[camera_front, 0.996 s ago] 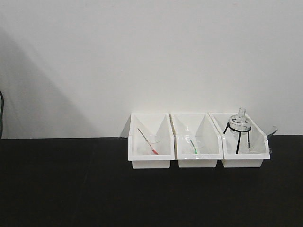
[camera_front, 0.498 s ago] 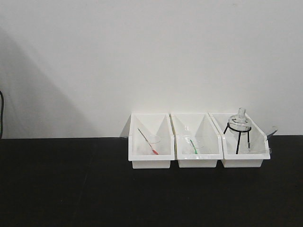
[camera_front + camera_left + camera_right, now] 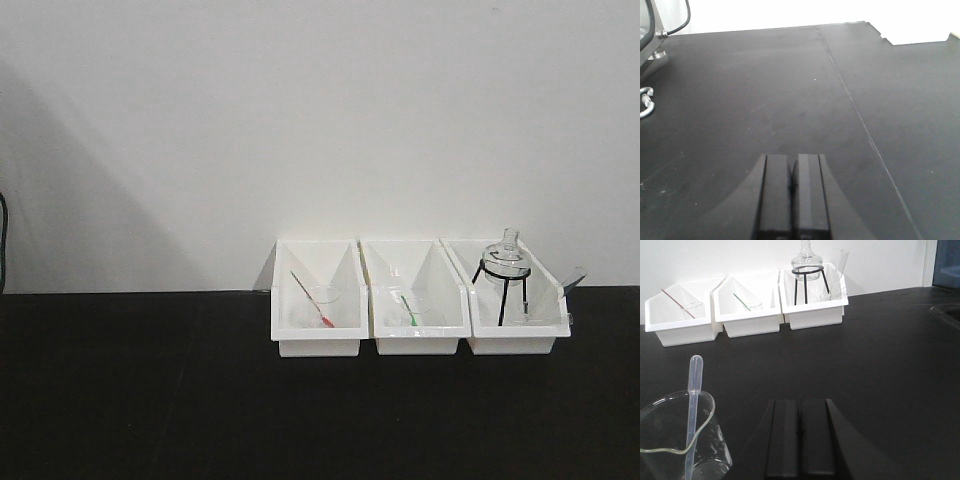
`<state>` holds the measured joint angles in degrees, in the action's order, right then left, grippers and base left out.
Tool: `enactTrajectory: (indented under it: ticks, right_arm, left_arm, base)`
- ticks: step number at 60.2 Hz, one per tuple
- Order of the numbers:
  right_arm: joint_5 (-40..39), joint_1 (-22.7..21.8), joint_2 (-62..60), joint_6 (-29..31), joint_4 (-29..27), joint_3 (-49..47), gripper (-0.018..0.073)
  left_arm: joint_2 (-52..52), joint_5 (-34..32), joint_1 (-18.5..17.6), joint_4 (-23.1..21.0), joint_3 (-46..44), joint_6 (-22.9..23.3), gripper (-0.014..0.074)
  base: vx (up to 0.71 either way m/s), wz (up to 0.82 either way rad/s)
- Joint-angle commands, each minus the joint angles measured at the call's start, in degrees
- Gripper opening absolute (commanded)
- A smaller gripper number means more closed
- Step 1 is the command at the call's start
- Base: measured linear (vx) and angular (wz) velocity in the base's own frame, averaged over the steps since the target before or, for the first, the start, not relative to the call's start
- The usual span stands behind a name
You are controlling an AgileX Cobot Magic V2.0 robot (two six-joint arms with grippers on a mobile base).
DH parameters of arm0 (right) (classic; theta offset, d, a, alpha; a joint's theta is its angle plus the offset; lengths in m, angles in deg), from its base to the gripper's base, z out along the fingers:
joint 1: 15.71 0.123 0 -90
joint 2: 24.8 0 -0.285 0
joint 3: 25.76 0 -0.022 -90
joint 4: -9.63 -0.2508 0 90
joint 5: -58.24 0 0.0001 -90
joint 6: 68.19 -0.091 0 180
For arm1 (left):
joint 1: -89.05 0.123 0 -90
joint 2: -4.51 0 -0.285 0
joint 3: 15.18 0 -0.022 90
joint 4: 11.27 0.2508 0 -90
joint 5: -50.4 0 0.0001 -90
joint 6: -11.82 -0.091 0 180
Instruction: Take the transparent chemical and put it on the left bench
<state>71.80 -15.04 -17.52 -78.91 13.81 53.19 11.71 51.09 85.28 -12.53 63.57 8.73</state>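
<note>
The transparent chemical (image 3: 682, 440) is a clear glass beaker with a pouring lip. It stands on the black bench at the lower left of the right wrist view, with a translucent plastic dropper (image 3: 692, 405) leaning in it. My right gripper (image 3: 800, 407) is shut and empty, just right of the beaker and apart from it. My left gripper (image 3: 792, 167) is shut and empty over bare black bench top (image 3: 765, 90). Neither gripper nor this beaker shows in the front view.
Three white bins stand in a row at the wall. The left one (image 3: 315, 343) holds a beaker with a red dropper (image 3: 312, 300), the middle (image 3: 420, 343) one with a green dropper (image 3: 407, 310), the right (image 3: 515, 343) a flask on a black tripod (image 3: 505, 265). A seam (image 3: 855, 110) crosses the bench.
</note>
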Motion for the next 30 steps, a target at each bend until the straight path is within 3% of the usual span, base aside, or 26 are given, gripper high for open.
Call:
enactTrajectory:
  ticks: [1, 30]
  right_arm:
    - [-4.3, -0.2, -0.5, 0.1, 0.2, 0.4, -0.0007]
    - [-4.3, -0.2, -0.8, 0.1, 0.2, 0.4, -0.0007]
  left_arm:
    - [-1.1, -4.5, -0.1, 0.0, 0.9, 0.4, -0.0004]
    - [-1.1, -4.5, -0.1, 0.0, 0.9, 0.4, -0.0004]
  base:
    - [0.00, 0.00]
    - [0.00, 0.00]
